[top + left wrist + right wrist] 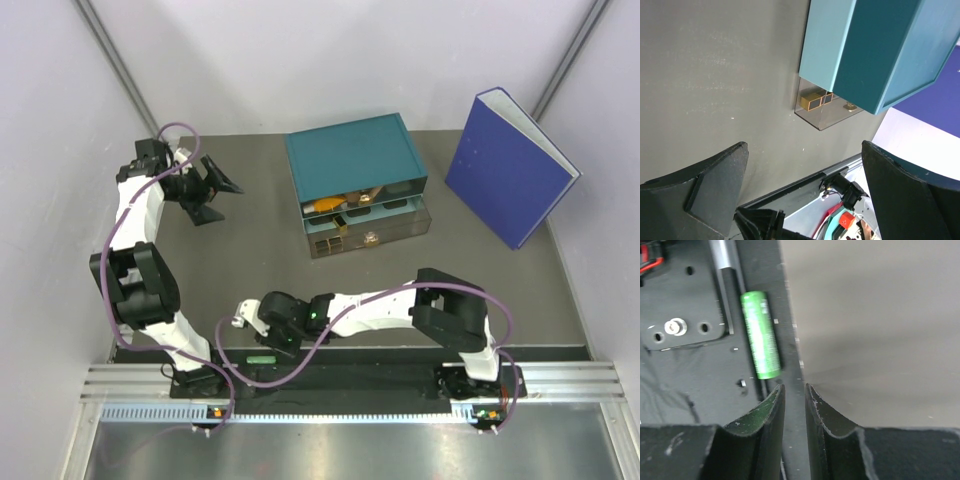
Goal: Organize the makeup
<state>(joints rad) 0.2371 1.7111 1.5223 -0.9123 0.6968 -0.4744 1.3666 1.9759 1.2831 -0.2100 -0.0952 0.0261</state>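
1. The right pincer [794, 388], barely parted and empty, is hovering beside the green capsule [760, 335], which is lying on the black base rail [685, 370].
2. Approaching this narrow, it is probably risking rolling the capsule away.
3. The left pincer [802, 150] is gaping wide, empty.

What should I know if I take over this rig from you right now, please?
Left gripper: wide open, empty, raised over the table's far left.
Right gripper: jaws slightly apart, empty, hovering just short of the green capsule-shaped piece, which lies on the black base plate at the near edge.
Done: the orange tube and the black-and-gold small cases sit in the clear drawers of the teal drawer box.
Left: grasp the green piece and, probably, put it in a drawer. No other makeup is visible.
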